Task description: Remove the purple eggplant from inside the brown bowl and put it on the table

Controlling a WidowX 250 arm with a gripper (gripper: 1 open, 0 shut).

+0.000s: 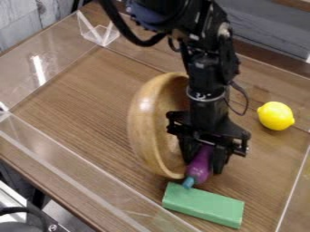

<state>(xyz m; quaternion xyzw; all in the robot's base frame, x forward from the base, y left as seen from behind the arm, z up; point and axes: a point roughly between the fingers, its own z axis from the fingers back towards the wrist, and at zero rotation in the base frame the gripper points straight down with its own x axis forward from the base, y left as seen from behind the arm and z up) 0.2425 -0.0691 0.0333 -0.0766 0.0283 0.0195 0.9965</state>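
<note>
We see the table [85,91], dark wood grain with clear walls. On it the brown bowl [154,127] stands tipped up on its edge, its hollow facing right, touching the arm. The green block [204,204] lies near us, just below. The gripper [202,169] points straight down, its jaws closed tight on the purple eggplant [198,169], which hangs outside the bowl, just right of its rim, teal stem end lowest, just above the block's left end. The yellow lemon [276,115] sits far right.
</note>
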